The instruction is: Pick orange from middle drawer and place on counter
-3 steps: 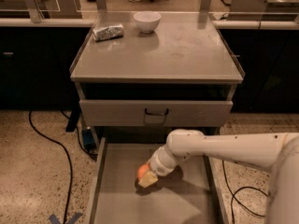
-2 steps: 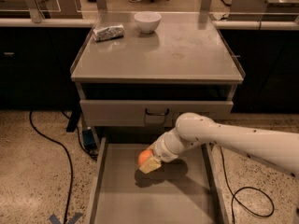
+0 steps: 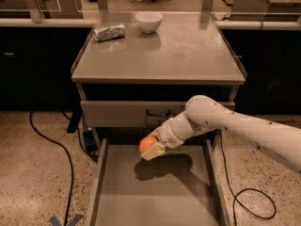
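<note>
Now gripper (image 3: 151,148) gripping orange (image 3: 147,144), above bare middle drawer (image 3: 155,197)

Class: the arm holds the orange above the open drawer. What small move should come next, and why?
Probably raise the end effector, shut on the small round orange fruit, straight up: it hangs over the deep grey metal drawer, below the flat grey counter.

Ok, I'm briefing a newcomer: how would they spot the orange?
Under the grey counter, a drawer is pulled open. Above its bare floor the gripper grips the orange: the only round, bright orange thing, unlike the white bowl on the counter.
</note>
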Action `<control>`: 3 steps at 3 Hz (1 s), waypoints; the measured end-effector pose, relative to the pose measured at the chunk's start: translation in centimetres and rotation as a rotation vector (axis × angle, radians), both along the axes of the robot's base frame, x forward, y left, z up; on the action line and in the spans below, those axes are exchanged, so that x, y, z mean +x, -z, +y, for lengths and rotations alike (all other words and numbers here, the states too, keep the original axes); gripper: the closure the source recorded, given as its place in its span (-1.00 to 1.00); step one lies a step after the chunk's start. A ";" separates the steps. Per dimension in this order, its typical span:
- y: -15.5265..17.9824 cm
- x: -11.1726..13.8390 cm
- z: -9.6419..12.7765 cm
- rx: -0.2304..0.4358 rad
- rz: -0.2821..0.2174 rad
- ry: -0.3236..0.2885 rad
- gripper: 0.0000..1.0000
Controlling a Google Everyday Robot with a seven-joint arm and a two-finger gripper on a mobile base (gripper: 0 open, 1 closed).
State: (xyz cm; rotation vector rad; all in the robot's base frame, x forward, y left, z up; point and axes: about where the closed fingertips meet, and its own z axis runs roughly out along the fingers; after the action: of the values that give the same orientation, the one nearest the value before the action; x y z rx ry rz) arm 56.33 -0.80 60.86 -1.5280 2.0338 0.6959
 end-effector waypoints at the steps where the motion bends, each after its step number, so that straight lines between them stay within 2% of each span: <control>1: -2.1 0.7 -0.7 0.025 -0.022 0.033 1.00; 2: -7.4 2.9 -2.7 0.052 -0.097 0.091 1.00; 3: -13.5 5.3 -4.3 0.086 -0.206 0.130 1.00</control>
State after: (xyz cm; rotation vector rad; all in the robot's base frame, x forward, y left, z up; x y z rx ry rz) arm 61.68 -5.06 74.35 -1.3468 1.9041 0.5449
